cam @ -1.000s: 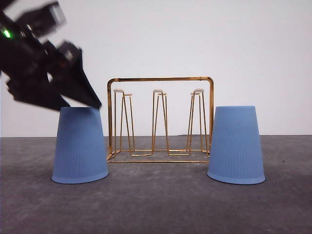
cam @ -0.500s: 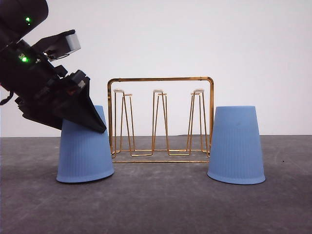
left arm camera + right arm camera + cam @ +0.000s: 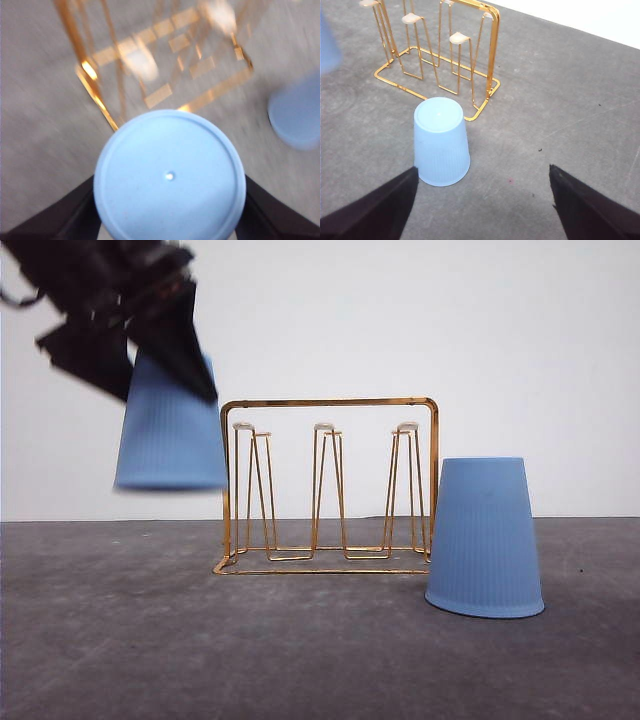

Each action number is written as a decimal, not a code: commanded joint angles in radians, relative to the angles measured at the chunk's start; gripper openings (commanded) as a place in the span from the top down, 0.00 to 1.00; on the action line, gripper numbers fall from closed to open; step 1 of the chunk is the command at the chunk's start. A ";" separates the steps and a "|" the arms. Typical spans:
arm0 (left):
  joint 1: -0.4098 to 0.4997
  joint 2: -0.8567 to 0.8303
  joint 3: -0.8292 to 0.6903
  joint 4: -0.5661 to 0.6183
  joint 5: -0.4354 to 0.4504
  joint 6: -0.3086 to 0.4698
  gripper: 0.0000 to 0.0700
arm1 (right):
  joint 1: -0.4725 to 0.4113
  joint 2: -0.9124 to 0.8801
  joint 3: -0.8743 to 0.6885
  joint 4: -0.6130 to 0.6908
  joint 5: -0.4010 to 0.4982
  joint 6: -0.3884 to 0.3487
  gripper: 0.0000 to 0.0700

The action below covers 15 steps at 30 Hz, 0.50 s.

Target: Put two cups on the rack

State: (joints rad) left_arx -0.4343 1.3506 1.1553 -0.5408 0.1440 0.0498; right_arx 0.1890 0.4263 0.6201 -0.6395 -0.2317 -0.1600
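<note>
Since half a second ago the left gripper (image 3: 165, 350) has lifted the left cup (image 3: 170, 430) off the table; it now hangs mouth-down in the air, just left of the rack (image 3: 328, 485), its rim about level with the prongs' upper half. The jaws clamp its closed end. The right cup (image 3: 485, 537) stands inverted just right of the rack. The right gripper (image 3: 480, 205) is spread wide, empty. Neither cup is racked yet.
</note>
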 commanded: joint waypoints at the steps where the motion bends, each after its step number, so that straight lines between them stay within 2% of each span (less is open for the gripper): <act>1: -0.006 0.003 0.049 0.023 -0.017 -0.034 0.67 | 0.003 0.003 0.008 0.011 0.003 -0.005 0.24; 9: -0.006 0.015 0.080 0.198 -0.074 -0.040 0.67 | 0.003 0.003 0.008 0.011 0.003 -0.005 0.25; 15: -0.006 0.089 0.080 0.250 -0.074 -0.040 0.67 | 0.003 0.003 0.008 0.011 0.003 -0.005 0.25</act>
State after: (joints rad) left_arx -0.4349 1.4144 1.2175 -0.2985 0.0729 0.0126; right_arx 0.1890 0.4261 0.6201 -0.6395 -0.2317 -0.1600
